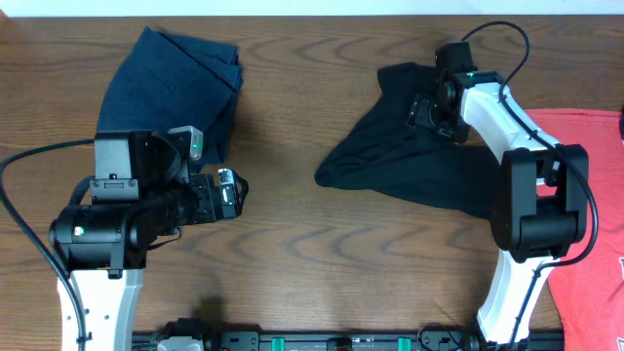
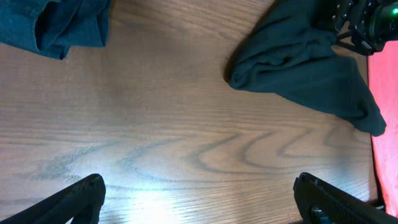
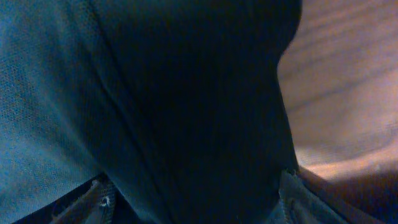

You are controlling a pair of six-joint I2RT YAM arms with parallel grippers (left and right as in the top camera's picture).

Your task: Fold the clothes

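Observation:
The black T-shirt (image 1: pixel 409 161) lies bunched in a rough triangle right of centre, and it also shows at the top right of the left wrist view (image 2: pixel 298 68). My right gripper (image 1: pixel 427 112) is down on its upper part. In the right wrist view its jaws (image 3: pixel 193 193) stand wide apart, and dark cloth (image 3: pixel 186 93) fills the space between the fingers. A navy-blue garment (image 1: pixel 175 83) lies crumpled at the far left. My left gripper (image 1: pixel 237 190) hovers open over bare wood, with nothing between its fingers (image 2: pixel 81 199).
A coral-red T-shirt (image 1: pixel 585 146) lies at the right edge, partly under the right arm, and shows as a strip (image 2: pixel 385 124) in the left wrist view. Bare wooden table (image 1: pixel 292 127) separates the navy and black garments.

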